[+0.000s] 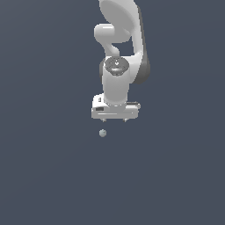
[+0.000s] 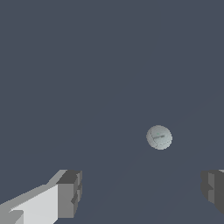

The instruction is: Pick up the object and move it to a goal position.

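The object, a tiny pale grey-green ball (image 1: 103, 133), lies on the flat dark surface just below the white gripper block in the exterior view. My gripper (image 1: 114, 120) hangs from the white arm above it, slightly toward the exterior view's right of the ball, and only the short fingertips show under the block. In the wrist view the ball (image 2: 159, 137) sits apart from both fingers (image 2: 70, 194), and the gripper (image 2: 142, 192) stands open with a wide gap and nothing between the fingers.
A plain dark grey-blue surface (image 1: 44, 176) fills both views. The white arm (image 1: 118, 39) rises above the gripper. Nothing else shows.
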